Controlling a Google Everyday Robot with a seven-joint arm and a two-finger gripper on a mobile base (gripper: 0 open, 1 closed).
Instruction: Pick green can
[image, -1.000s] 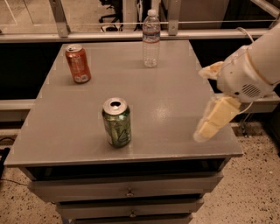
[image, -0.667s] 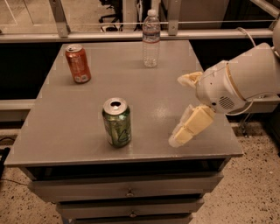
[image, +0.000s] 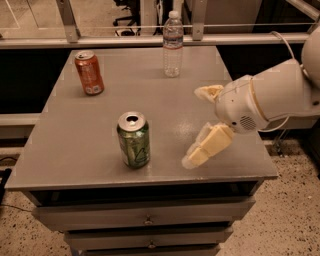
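One green can (image: 134, 140), smooth printed aluminium cylinder with silver top, upright near the front edge of the flat grey table (image: 85, 165). To its right, well apart, above the table, the claw (image: 192, 126), two blunt cream fingers spread wide. Farther back, one orange-red can (image: 89, 72) and one clear ribbed plastic bottle (image: 173, 44), both upright.

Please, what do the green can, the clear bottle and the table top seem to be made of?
The green can: likely aluminium, with glossy green print and a bare silver top with pull-tab. The bottle: probably clear plastic, with a see-through wall and white cap. The table top: smooth grey, soft glare; laminate or painted metal, cannot tell. The gripper is right of the can, open, with cream, plastic-looking fingers.
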